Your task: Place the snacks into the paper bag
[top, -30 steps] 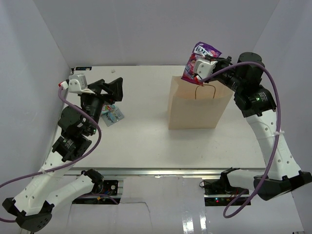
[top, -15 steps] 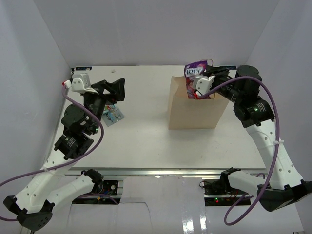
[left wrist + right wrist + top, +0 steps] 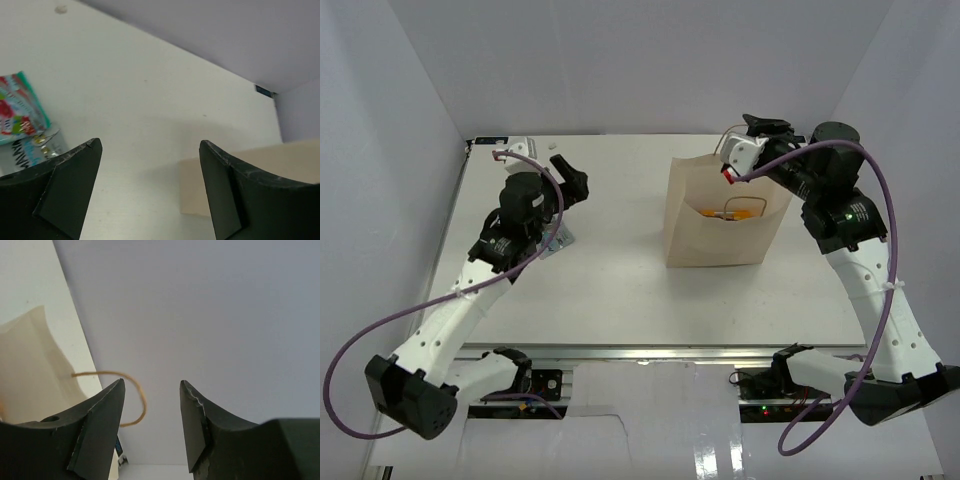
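Observation:
The tan paper bag point(image 3: 715, 225) stands open at the middle right of the table. My right gripper point(image 3: 757, 127) is open and empty, just above the bag's back right rim. In the right wrist view point(image 3: 152, 385) it shows the bag's wall point(image 3: 27, 370) and a loop handle point(image 3: 141, 400). The purple packet is out of view. A teal and silvery snack packet point(image 3: 560, 238) lies flat at the left, partly under my left arm. My left gripper point(image 3: 572, 178) is open and empty, beyond that packet. In the left wrist view point(image 3: 150, 150) the packet point(image 3: 20, 117) is at the left edge and the bag point(image 3: 192, 187) close by at the lower right.
White walls close in the table at the back and both sides. A small white speck point(image 3: 552, 146) lies at the back left. Both arm bases and cables sit at the near edge.
My right gripper lowered the purple packet into the bag, let it go and now stands open above the rim. My left arm has lowered and turned its gripper.

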Available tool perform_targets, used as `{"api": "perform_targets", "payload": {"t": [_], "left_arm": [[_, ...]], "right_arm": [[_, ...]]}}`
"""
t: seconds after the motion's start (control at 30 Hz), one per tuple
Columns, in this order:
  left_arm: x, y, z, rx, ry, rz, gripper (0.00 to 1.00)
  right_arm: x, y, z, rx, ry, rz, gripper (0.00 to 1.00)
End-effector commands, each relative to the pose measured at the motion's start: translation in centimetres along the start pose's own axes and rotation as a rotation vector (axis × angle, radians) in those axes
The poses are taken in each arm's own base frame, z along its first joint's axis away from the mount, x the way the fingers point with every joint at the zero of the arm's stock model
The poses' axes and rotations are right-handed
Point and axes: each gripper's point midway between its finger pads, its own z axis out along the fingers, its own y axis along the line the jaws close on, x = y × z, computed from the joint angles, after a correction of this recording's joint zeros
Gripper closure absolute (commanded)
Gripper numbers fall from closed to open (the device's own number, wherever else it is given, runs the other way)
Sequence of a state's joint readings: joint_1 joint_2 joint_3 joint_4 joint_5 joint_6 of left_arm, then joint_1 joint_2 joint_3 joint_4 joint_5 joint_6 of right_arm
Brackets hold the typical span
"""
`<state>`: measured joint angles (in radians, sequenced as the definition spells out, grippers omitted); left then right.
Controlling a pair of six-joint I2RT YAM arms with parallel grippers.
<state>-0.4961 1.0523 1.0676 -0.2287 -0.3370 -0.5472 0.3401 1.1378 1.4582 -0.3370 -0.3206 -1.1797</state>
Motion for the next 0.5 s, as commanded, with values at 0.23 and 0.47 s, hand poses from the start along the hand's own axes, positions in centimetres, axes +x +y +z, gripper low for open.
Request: {"api": "perform_targets", "payload": {"t": [0.23, 0.47], "left_arm": [[8.2, 16.1, 6.8, -0.388, 0.382, -0.322, 0.12], [9.4, 26.7, 7.6, -0.646, 0.406, -0.517, 0.08]], "right_arm": [[-8.6, 1.2, 1.5, -0.246, -0.347, 0.644, 0.25], [-9.4, 10.1, 2.3, -0.514, -0.339, 0.831, 0.19]]}}
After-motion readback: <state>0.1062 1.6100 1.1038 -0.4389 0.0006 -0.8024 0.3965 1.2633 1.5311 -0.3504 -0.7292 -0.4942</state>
